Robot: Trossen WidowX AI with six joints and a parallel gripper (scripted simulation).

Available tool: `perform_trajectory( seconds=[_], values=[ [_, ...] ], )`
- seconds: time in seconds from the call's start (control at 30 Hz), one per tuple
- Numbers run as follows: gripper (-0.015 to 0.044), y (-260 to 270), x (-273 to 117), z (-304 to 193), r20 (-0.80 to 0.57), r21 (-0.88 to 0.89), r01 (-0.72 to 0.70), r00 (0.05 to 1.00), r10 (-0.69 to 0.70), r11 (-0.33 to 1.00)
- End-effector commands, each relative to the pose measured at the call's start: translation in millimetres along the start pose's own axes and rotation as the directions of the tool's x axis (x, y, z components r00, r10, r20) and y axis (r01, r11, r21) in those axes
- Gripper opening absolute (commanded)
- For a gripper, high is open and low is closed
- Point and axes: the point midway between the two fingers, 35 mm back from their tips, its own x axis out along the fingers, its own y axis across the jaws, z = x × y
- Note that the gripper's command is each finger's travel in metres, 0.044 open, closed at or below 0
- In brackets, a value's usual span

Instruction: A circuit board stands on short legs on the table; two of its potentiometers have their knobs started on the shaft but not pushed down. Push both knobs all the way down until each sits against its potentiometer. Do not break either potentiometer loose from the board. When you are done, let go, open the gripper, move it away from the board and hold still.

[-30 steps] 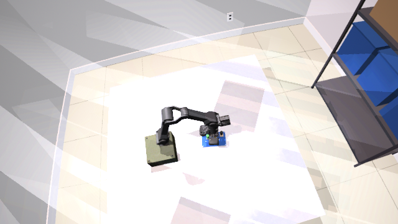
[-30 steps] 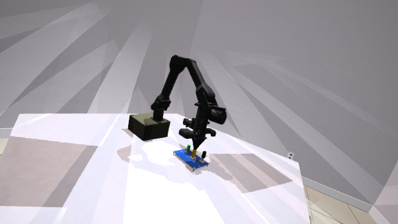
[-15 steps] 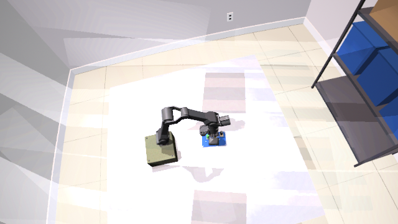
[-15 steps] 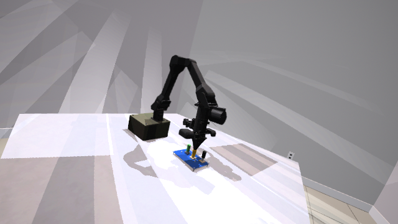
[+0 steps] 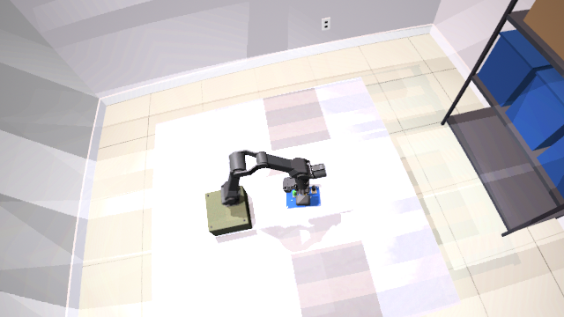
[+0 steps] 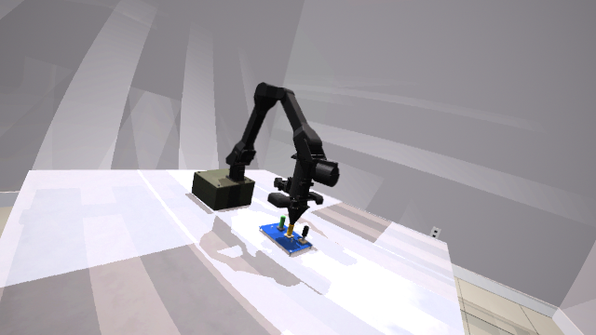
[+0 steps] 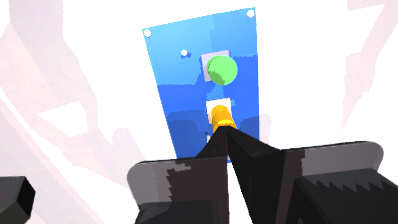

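The blue circuit board (image 5: 290,203) (image 6: 275,234) (image 7: 175,100) stands on the table and carries three upright knobs in a row. The green knob (image 5: 294,193) (image 6: 282,221) (image 7: 222,70) is at the end nearer the arm's base. The orange knob (image 6: 290,231) (image 7: 220,115) is in the middle. The black knob (image 5: 314,188) (image 6: 305,231) is at the far end, with a thin part below it. My gripper (image 6: 293,223) (image 7: 226,128) is shut and holds nothing. Its joined fingertips are at the top of the orange knob; contact is too small to tell. How low each knob sits is unclear.
The arm's olive base box (image 5: 226,216) (image 6: 219,191) stands beside the board. A shelf rack (image 5: 498,163) with blue bins (image 5: 511,66) is far off to the right in the top view. White posts (image 7: 147,33) mark the board's corners.
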Motion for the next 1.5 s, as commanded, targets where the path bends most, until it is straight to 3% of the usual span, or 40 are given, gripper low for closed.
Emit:
perform_trajectory(
  seconds=[0.0,1.17,1.47],
  values=[
    [0.0,-0.9,16.6,-2.4,0.012,-0.001,0.002,1.0,-0.002,1.0],
    [0.0,-0.9,-25.2,-3.2,0.012,-0.001,0.002,1.0,-0.002,1.0],
    [0.0236,-0.2,-19.9,0.6,0.027,-0.007,-0.003,1.0,0.003,1.0]
  ],
)
